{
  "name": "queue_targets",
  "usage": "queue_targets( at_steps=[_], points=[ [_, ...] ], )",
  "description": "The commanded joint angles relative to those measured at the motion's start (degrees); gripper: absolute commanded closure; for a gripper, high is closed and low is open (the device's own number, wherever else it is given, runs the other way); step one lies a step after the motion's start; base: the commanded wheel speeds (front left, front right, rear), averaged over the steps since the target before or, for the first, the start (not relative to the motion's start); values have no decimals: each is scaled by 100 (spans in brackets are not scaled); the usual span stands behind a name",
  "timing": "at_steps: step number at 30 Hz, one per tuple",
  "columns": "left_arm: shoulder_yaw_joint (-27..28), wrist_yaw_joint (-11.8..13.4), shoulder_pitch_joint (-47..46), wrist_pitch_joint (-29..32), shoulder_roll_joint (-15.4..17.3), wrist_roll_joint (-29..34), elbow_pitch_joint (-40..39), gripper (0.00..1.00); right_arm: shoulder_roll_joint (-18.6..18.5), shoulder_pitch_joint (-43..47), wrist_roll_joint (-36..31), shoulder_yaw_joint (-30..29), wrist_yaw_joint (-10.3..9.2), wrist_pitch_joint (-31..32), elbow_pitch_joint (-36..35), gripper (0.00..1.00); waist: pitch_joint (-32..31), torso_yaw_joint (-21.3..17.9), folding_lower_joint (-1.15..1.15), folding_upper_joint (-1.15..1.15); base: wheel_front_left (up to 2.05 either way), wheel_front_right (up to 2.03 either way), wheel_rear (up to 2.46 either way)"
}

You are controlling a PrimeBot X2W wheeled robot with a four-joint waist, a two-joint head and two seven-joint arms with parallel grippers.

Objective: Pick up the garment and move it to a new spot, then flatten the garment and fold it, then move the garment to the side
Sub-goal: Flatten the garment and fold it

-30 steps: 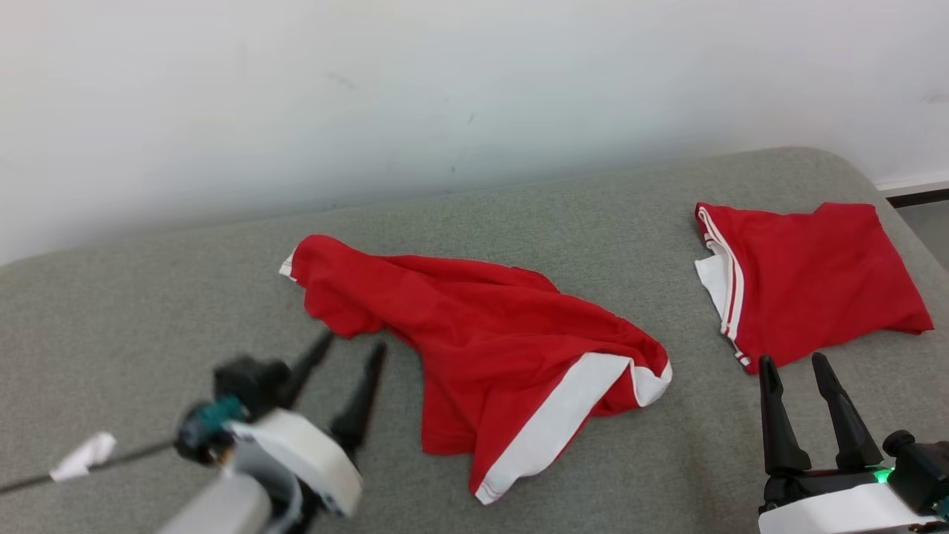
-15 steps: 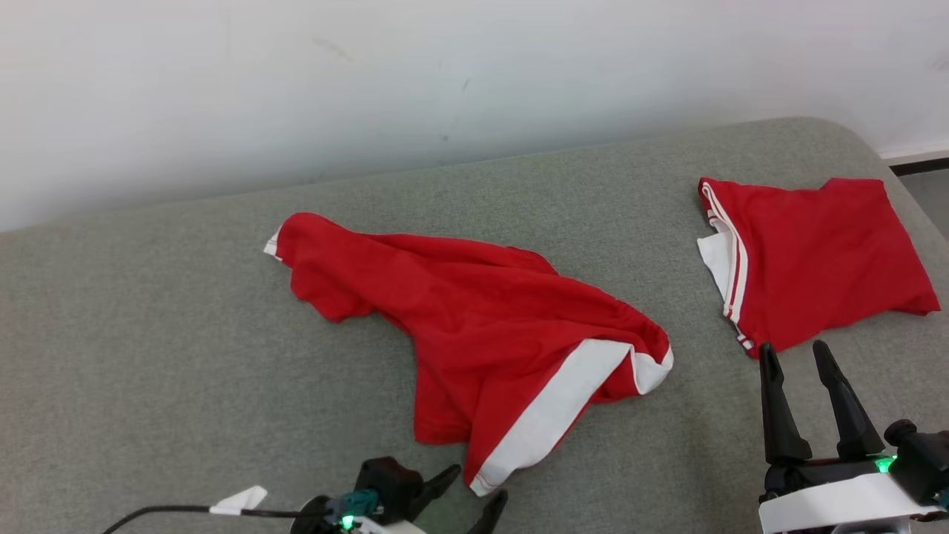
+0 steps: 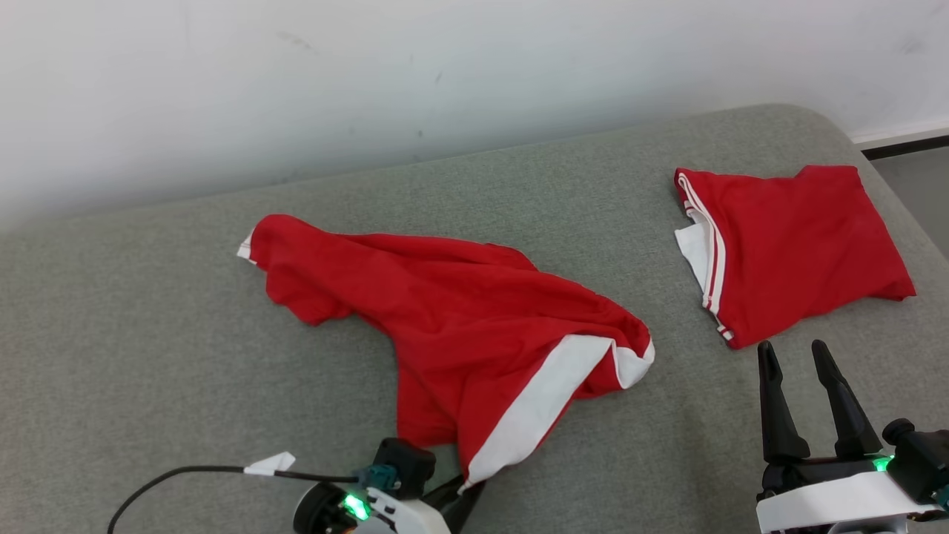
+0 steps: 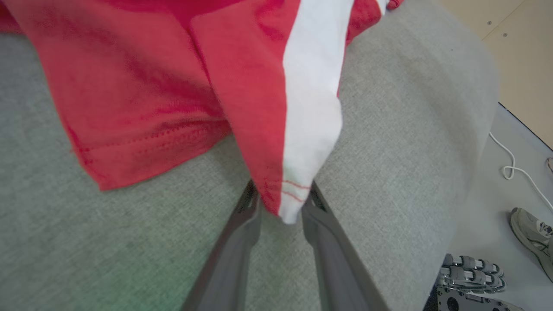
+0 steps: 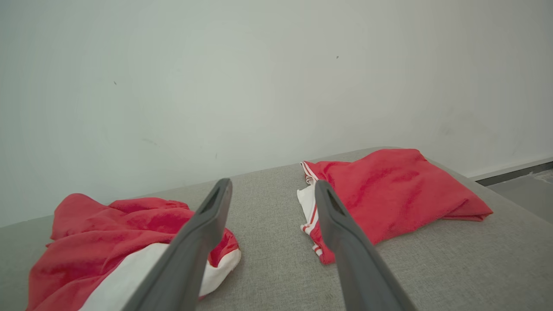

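The garment (image 3: 460, 311) is red with a white band and lies crumpled in the middle of the grey cushion (image 3: 148, 311). Its near corner, white with red stitching (image 4: 298, 190), sits between the fingers of my left gripper (image 4: 281, 194). That gripper (image 3: 460, 498) is at the bottom edge of the head view. Its jaws stand narrow, close on both sides of the corner, and the cloth covers the fingertips, so a pinch cannot be made out. My right gripper (image 3: 793, 352) stands open and empty at the lower right, apart from the garment.
A second red garment (image 3: 793, 245), folded, lies at the cushion's far right, just beyond my right gripper (image 5: 272, 185). A black cable with a white tag (image 3: 268, 464) trails left of my left wrist. Beyond the cushion's edge are floor, a white cord (image 4: 514, 168) and a shoe (image 4: 531, 233).
My left gripper has swung from the garment's left side down to its near white-banded corner, and its jaws have narrowed around it. The head camera has shifted. The right gripper has stayed put.
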Motion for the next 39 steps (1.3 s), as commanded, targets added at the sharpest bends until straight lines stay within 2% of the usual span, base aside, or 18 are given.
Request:
queue_targets(
  at_steps=[1,6,10,18,25,32,34,35,36,37,39],
  points=[
    [13,-28,-65,-27,-18,-43,6,100,12,-18,-13,-10,-12,-13,24,0,-10,19,0,0,0,0,0],
    [-31,-172,-40,-7,26,-93,-97,100,25,50,-26,-61,-12,-13,33,0,-89,164,0,0,0,0,0],
    [-24,-161,-23,-47,195,-39,-298,100,-2,128,-29,-134,-12,-12,53,0,-193,342,0,0,0,0,0],
    [-30,-120,-74,302,953,125,-770,100,-82,218,-22,-139,-12,-13,91,0,-363,620,0,0,0,0,0],
    [93,106,12,548,1640,129,-784,100,-105,262,9,-103,-12,-12,107,0,-429,668,0,0,0,0,0],
    [269,214,331,479,1917,-128,-631,100,-146,279,40,-74,-12,-12,89,0,-428,612,0,0,0,0,0],
    [294,227,441,414,1893,-243,-593,100,-146,287,45,-93,-12,-12,93,0,-430,614,0,0,0,0,0],
    [305,246,477,376,1865,-272,-579,72,-153,301,45,-100,-12,-12,100,0,-434,619,0,0,0,0,0],
    [316,252,505,331,1825,-307,-570,29,-160,315,45,-109,-12,-13,106,0,-442,628,0,0,0,0,0],
    [321,266,534,297,1778,-326,-563,0,-162,327,41,-113,-12,-12,111,0,-451,637,0,0,0,0,0],
    [315,298,572,229,1685,-337,-537,0,-156,347,19,-119,-12,2,118,0,-481,664,0,0,0,0,0]
  ],
)
